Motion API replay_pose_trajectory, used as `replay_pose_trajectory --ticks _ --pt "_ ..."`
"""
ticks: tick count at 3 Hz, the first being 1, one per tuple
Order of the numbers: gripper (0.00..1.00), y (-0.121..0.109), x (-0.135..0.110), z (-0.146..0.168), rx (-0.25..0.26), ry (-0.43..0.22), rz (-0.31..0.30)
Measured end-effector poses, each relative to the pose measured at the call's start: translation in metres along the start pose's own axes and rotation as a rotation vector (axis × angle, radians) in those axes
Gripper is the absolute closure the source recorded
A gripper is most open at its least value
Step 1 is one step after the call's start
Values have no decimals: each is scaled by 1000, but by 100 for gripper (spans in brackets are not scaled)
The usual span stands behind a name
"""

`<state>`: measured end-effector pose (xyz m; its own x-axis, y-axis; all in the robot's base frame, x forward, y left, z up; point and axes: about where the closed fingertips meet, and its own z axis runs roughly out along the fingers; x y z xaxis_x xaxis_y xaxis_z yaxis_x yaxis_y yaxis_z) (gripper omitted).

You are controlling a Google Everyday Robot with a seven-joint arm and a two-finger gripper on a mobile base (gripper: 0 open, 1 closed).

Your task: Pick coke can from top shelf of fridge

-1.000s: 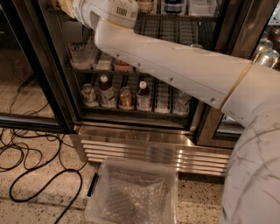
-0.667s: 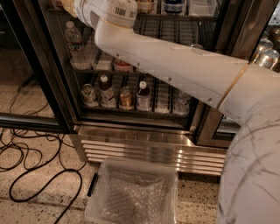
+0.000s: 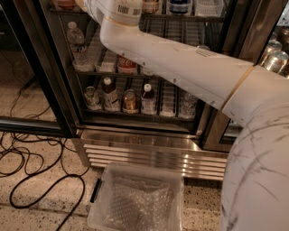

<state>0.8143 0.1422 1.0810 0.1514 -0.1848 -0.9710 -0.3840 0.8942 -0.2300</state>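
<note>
My white arm reaches from the lower right up and left into the open fridge. Its wrist runs off the top edge at the level of the top shelf. The gripper lies beyond that edge, out of view. The coke can shows in part. A reddish base stands on the top shelf at the far left, and I cannot tell what it is. On the shelf below, this red can with white script stands partly behind my arm.
A water bottle stands on the middle shelf. The lower shelf holds bottles and a brown-gold can. A clear plastic bin sits on the floor before the slatted base. Black cables loop at left. A dark door frame borders the opening.
</note>
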Motion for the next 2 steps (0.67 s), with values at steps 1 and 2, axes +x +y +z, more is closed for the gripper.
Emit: replay_pose_trajectory --ticks 1,2 --pt "29 -7 11 -2 31 19 5" --pt "28 -11 16 3 36 25 7"
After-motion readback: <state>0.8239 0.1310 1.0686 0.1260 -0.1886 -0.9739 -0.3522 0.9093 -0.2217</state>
